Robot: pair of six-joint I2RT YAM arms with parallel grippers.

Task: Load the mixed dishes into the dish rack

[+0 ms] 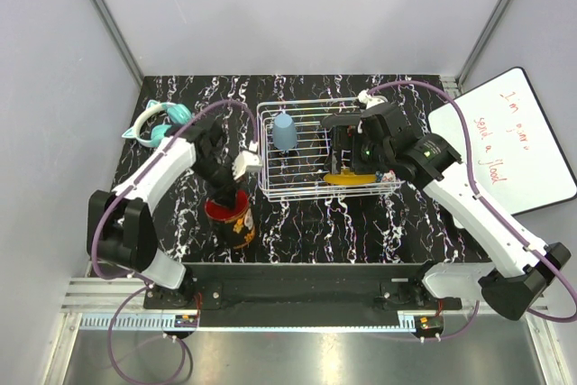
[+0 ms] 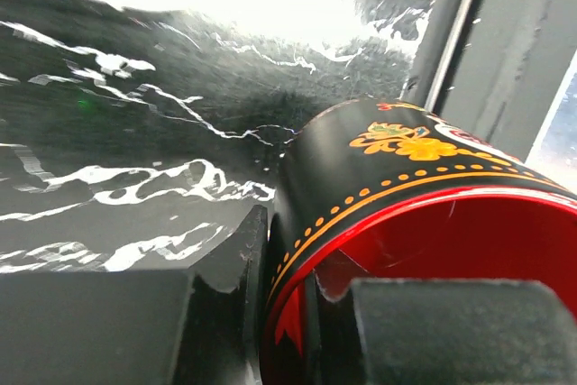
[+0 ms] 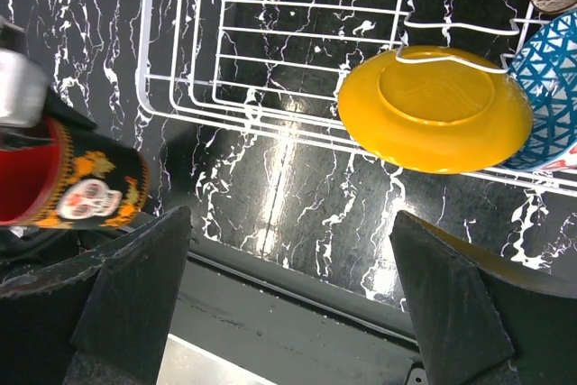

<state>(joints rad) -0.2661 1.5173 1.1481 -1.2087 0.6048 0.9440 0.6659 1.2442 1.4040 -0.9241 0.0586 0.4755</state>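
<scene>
- Plainly, the weak point is the grip. The left end effector (image 2: 290,313) is clenched on the wall of the glossy black cylindrical mug with a red inside (image 1: 236,227), one finger inside the rim and one outside. The whole weight would hang off a thin pinch on slick glaze, so in a lift the mug could pivot or slide out.
- The mug is seen against the black, white-veined marble-look surface (image 1: 315,232), at about 8 o'clock from the white wire dish rack (image 1: 297,169) and apart from it. It looks tilted, mouth toward 10 o'clock; I cannot tell whether its base lies flat on the surface or is clear of it. Carried low, it could catch the rack's raised rim wire.
- Its wall is curved and shiny, painted with orange flowers, dotted bands and a white skull. Hard, flat fingers probably meet such a curve only along a narrow line.
- In the rack, the light blue tapered cup (image 1: 285,131) sits toward 10 o'clock. The smooth mustard-yellow round plate (image 3: 433,110) stands on edge among the prongs toward 5 o'clock. A careless set-down could bump either one.
- The right end effector (image 3: 288,223) is released, jaws wide and gripping nothing, over the rack's near edge beside the plate. The arms could foul each other if the mug travels toward 3 o'clock.
- The rack is thin coated wire in an open grid, so a mug base may rock on it.
</scene>
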